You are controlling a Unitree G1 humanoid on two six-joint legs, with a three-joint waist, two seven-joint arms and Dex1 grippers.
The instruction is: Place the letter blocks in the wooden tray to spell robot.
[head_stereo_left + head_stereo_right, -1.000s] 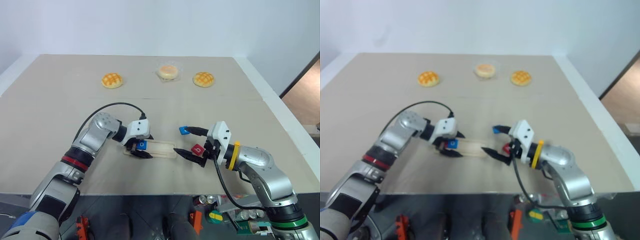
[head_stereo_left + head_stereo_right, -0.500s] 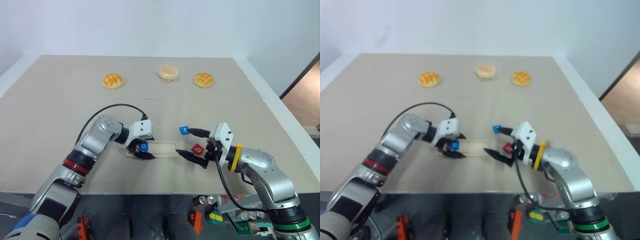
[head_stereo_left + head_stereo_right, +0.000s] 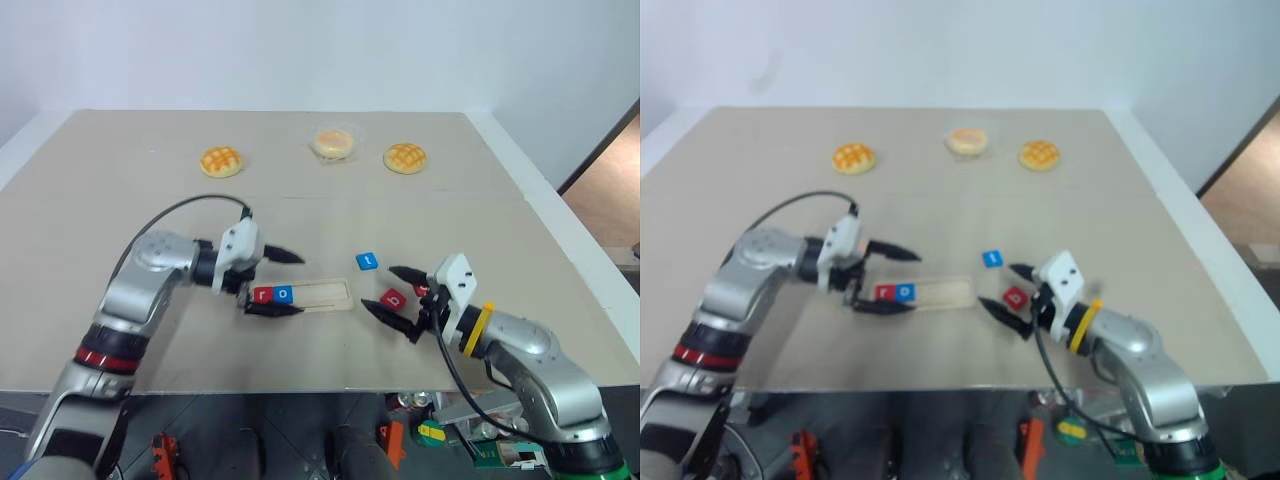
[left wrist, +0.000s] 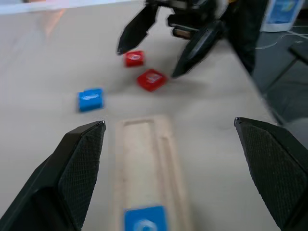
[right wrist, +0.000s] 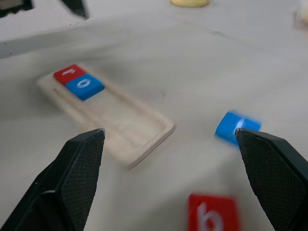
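Beige counter (image 3: 420, 200). Left gripper (image 3: 273, 283) wide, straddling wooden tray (image 3: 325, 295) end holding red r (image 3: 262, 295), blue o (image 3: 284, 294). Right gripper (image 3: 396, 295) wide around red b (image 3: 393, 298)

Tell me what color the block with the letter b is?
The b block is red with a white letter; the right wrist view shows it best.
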